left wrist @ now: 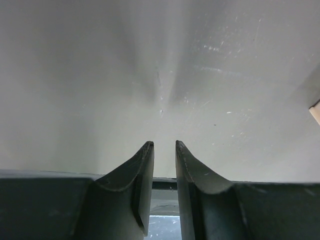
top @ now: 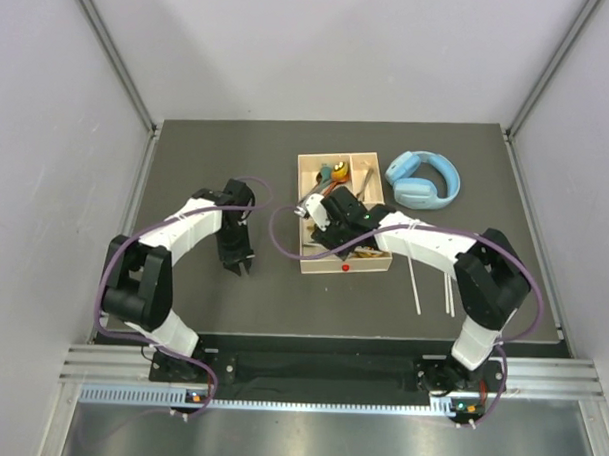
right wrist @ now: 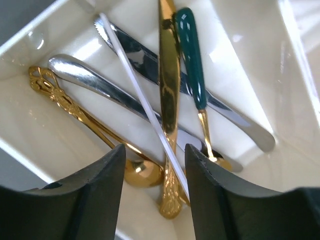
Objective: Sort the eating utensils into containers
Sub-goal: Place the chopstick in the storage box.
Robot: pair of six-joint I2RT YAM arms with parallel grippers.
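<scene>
Cream tray [top: 318, 266] sat mid-table in the top view. My right gripper [top: 323, 215] hung over the left of its large near section, jaws parted, clamping nothing. My left gripper [top: 242, 267] hovered left of the tray over the bare dark table [top: 207, 165], well apart from it. Light-blue headphones [top: 423, 180] lay just right of the tray's far end, and pale chopsticks [top: 416, 280] lay on the table off its near right corner. Grey walls closed in the sides.

From the left wrist, the fingers [left wrist: 142, 170] stood a narrow gap apart and empty, with one tray corner [left wrist: 315, 111] at the right edge.

From the right wrist, my released gripper [right wrist: 155, 150] straddled cutlery inside the tray. A white chopstick [right wrist: 135, 85] ran between the fingers, across a silver knife [right wrist: 145, 60]. A teal-handled spoon [right wrist: 190, 55], a gold handle [right wrist: 169, 75] and an ornate gold spoon [right wrist: 75, 110] lay alongside.
</scene>
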